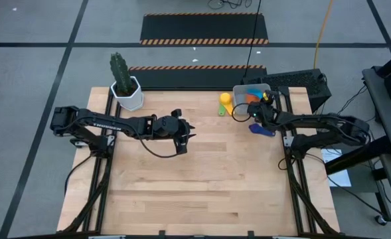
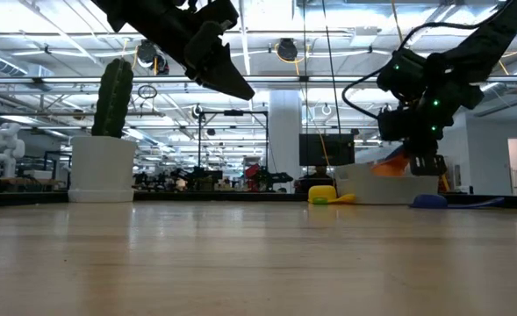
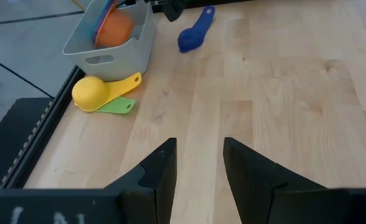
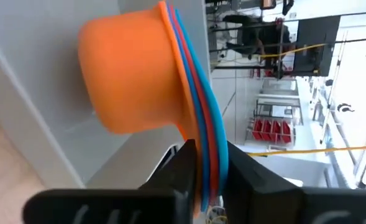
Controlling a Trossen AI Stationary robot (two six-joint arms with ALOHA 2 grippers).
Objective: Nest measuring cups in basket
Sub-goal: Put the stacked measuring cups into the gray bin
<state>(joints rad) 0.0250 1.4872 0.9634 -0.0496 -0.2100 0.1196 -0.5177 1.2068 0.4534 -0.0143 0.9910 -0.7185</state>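
Note:
The light grey basket sits at the table's far right. My right gripper hangs over it, shut on a nested stack of cups with the orange cup outermost and red and light blue rims behind it. The yellow cup lies against the basket's left wall, its handle resting over the green cup. The dark blue cup lies on the table nearer than the basket. My left gripper hovers open above mid-table. My right gripper pinches the stack's layered handles, orange, red and light blue together, between its two fingers, which reach in from the side. The stack is upright, rims up and the orange bowl underneath. Whether it rests on the bottom I cannot tell.
A white pot with a cactus stands at the table's far left corner. Bare wood stretches across the middle and near side. Dark frame rails run along both table sides, and cables hang by the right arm.

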